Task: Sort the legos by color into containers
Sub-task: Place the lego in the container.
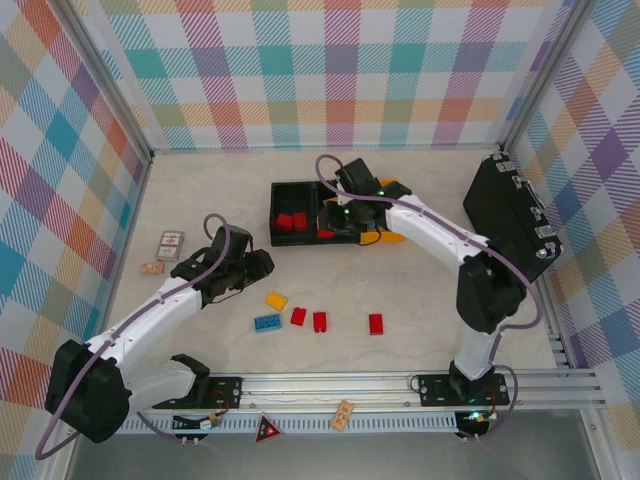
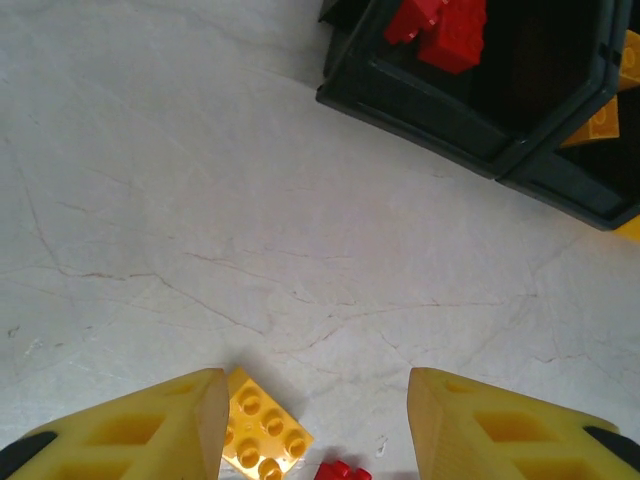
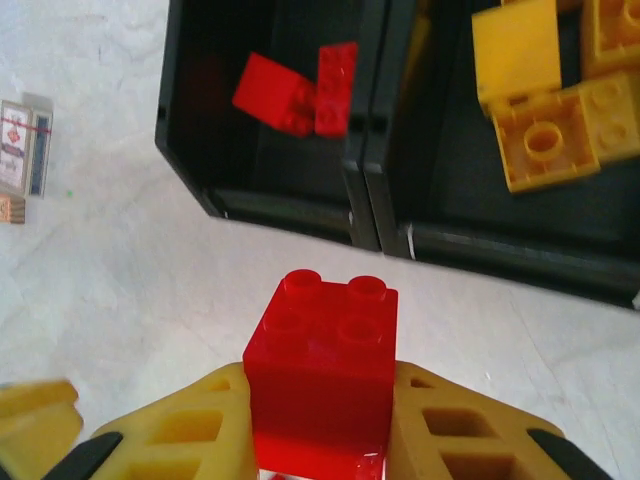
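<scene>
Your right claw (image 3: 320, 415) clenches a red brick (image 3: 322, 350); the black bin (image 3: 280, 212) holding red bricks sits at 12 o'clock. Left claw (image 2: 315, 425) is released over the table (image 2: 200, 200), with a yellow brick (image 2: 262, 436) beside its 9 o'clock finger.

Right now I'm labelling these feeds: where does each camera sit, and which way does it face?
Top external: above and behind, looking down on the table; left arm, right arm show.
Left wrist: faces forward across the table; open left end effector, yellow brick beside it.
Right wrist: faces forward; right end effector shut on a red brick.
Wrist views share the black bin holding red bricks.
</scene>
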Controlling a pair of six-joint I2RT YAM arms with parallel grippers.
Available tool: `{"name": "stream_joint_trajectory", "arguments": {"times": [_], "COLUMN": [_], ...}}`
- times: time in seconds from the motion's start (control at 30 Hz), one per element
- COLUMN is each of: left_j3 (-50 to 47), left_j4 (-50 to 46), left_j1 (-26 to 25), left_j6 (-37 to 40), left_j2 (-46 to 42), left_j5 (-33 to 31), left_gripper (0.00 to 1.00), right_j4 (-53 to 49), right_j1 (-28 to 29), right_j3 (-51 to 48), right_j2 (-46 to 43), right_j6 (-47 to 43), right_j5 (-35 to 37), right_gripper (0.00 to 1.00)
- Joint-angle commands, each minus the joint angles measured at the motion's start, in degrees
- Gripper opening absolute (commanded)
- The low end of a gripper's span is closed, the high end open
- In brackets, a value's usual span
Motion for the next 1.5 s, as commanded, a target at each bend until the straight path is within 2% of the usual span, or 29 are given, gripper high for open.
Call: {"name": "stream_joint_trajectory", "arguments": {"times": [0.0,0.33,0.7,0.87,1.0,1.17,1.47], "left_j3": [-1.0,-1.8,-2.1,-2.1,-2.1,-1.9,-1.7], "left_j4": [-0.6,5.4,5.0,4.9,4.8,4.5,1.7], "left_j1": [0.4,0.8,0.8,0.8,0.8,0.8,0.8], "left_j6": [-1.1,-2.0,-2.0,-1.9,-1.9,-1.9,-1.2], "left_j2": [-1.1,-0.8,0.8,0.9,0.9,1.1,1.4], "left_j5": [0.0,1.4,2.1,2.0,1.8,1.9,2.6], "left_gripper": [0.50,0.51,0.51,0.51,0.51,0.51,0.52], "right_j4": [-1.0,-5.5,-12.8,-15.1,-15.0,-14.7,-2.1], "right_j1": [0.2,0.1,0.0,0.1,0.0,0.3,1.0], "right_j3": [6.3,25.6,43.9,48.9,49.0,47.5,21.9], "right_j2": [4.6,19.8,32.6,35.4,35.1,32.4,13.2], "right_j6": [-1.9,-3.0,-4.7,-5.1,-4.9,-5.2,-5.6], "right_j5": [-0.5,2.0,9.1,10.2,10.5,9.7,7.2], "right_gripper": [0.29,0.28,0.31,0.40,0.51,0.52,0.53]}}
